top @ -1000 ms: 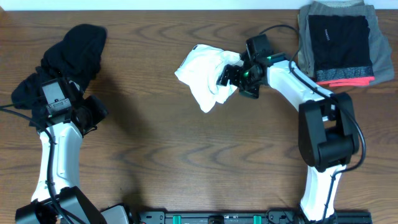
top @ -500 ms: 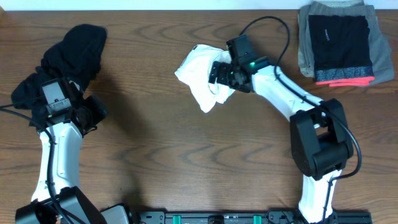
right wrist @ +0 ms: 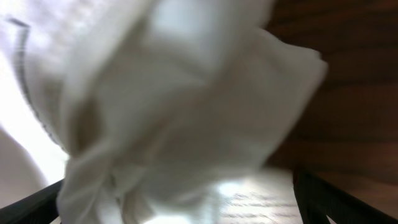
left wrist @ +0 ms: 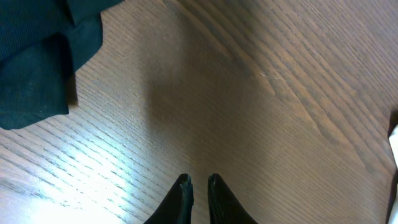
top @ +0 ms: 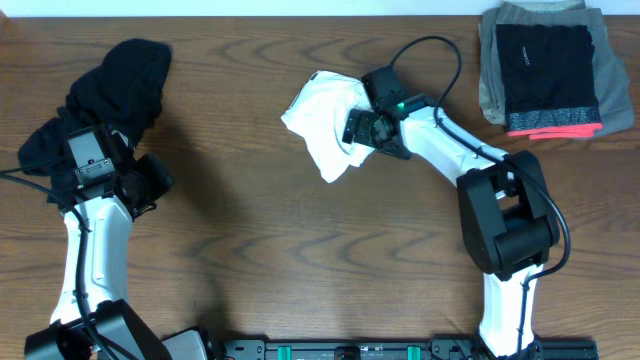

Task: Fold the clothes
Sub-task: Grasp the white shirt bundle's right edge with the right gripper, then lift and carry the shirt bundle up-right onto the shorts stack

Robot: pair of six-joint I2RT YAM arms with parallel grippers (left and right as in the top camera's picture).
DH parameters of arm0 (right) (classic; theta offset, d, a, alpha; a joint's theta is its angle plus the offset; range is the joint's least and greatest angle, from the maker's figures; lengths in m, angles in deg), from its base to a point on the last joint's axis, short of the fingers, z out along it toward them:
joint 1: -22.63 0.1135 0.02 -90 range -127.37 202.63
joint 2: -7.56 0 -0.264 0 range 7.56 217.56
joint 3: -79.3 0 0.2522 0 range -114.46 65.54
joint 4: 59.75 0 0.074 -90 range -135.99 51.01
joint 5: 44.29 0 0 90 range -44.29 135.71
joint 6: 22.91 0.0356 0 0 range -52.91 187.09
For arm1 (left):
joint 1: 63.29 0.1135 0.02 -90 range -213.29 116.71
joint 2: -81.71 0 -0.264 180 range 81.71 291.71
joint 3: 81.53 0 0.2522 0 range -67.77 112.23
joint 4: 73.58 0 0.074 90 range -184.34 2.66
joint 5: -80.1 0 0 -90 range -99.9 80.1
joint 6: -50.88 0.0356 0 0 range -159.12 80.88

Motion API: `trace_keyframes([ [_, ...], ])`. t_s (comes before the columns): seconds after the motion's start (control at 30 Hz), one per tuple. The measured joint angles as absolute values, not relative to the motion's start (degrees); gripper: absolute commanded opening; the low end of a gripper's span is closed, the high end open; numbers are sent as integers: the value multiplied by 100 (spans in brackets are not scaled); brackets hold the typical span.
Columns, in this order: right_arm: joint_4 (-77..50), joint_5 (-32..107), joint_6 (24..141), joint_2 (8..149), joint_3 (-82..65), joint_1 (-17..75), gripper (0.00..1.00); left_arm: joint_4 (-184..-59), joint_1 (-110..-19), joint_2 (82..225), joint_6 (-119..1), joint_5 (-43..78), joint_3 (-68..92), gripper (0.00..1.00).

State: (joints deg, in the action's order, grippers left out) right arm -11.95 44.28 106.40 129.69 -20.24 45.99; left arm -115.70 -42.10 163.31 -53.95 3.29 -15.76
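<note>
A brown wood-grain surface [top: 300, 230] carries a crumpled black fabric garment [top: 125, 75] at its far left corner and a folded grey and black-with-coral-band stack [top: 545, 65] at far right. Between them lies a bunched white T-shirt [top: 320, 120]. The right hand [top: 362, 128] is spread wide, shirt cloth between its fingers. The left hand [left wrist: 199, 186] is clenched, empty, beside the black garment.

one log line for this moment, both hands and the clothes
right hand: open, fingers either side of bunched white T-shirt | left hand: shut, empty, near black garment | folded stack: far right corner
</note>
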Motion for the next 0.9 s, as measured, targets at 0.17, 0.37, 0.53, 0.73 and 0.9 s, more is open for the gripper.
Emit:
trace_keyframes([
  [0.17,-1153,4426,10649,12967,-2026,4513,70,-11575,-4210,16331,-5393,329,-1576,13],
  [0.37,-1427,4282,10699,13013,-2019,4520,35,-11583,-4210,16331,-5393,329,-1576,13],
  [0.53,-1497,4135,10719,13074,-2024,4481,1,-11590,-4210,16331,-5395,329,-1576,13],
  [0.73,-1586,3915,10409,13074,-2026,4212,1,-11607,-4210,16331,-5393,329,-1576,13],
  [0.9,-1462,3539,9727,13039,-2120,3788,1,-11607,-4210,16331,-5393,329,-1576,13],
])
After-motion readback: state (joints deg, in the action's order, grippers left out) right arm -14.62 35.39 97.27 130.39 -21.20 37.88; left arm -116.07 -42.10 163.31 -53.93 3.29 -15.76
